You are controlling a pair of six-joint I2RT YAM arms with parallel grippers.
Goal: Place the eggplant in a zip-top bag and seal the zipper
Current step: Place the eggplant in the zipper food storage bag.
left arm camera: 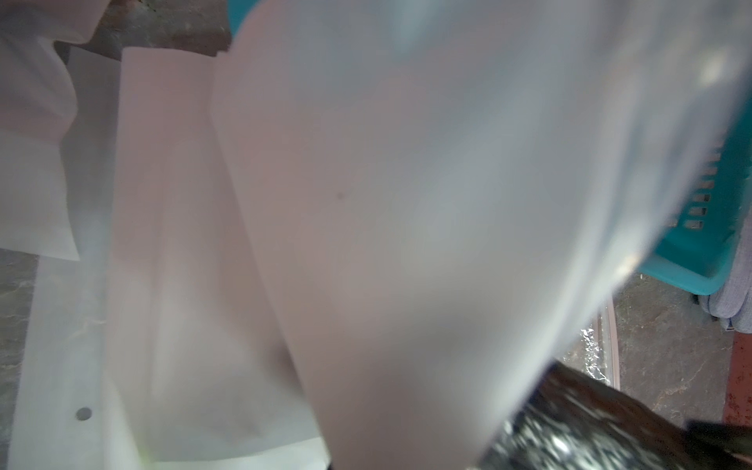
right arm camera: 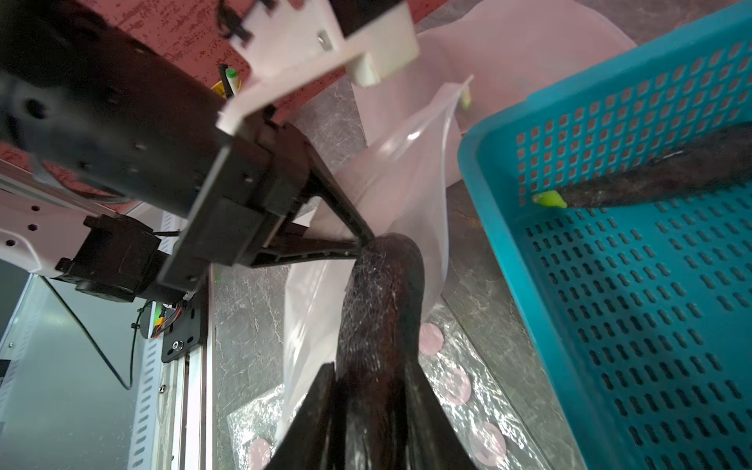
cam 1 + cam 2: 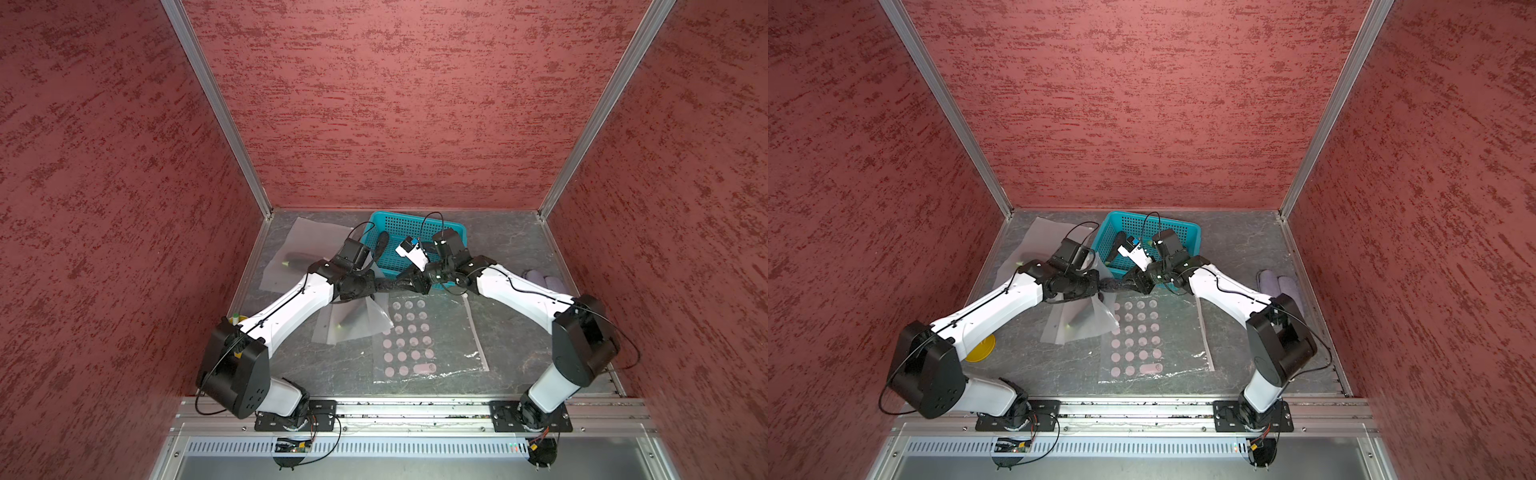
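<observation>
A dark eggplant (image 2: pixel 382 309) sticks out lengthwise from my right gripper (image 2: pixel 370 378), which is shut on it. Its rounded end meets the fingertips of my left gripper (image 2: pixel 364 242), which is shut on the edge of a frosted zip-top bag (image 2: pixel 411 171) and holds that bag up off the table. In both top views the two grippers meet mid-table, left gripper (image 3: pixel 376 286) and right gripper (image 3: pixel 409 282), with the eggplant (image 3: pixel 392 284) between them. The bag (image 1: pixel 407 203) fills the left wrist view and hides the left fingers; the eggplant (image 1: pixel 590 427) shows at a corner.
A teal basket (image 3: pixel 399 226) behind the grippers holds another eggplant (image 2: pixel 659 179). A clear bag with pink dots (image 3: pixel 409 340) lies flat in front. More frosted bags (image 3: pixel 295 259) lie at the left. A purple cloth (image 3: pixel 544 280) sits at the right, a yellow object (image 3: pixel 982 349) under the left arm.
</observation>
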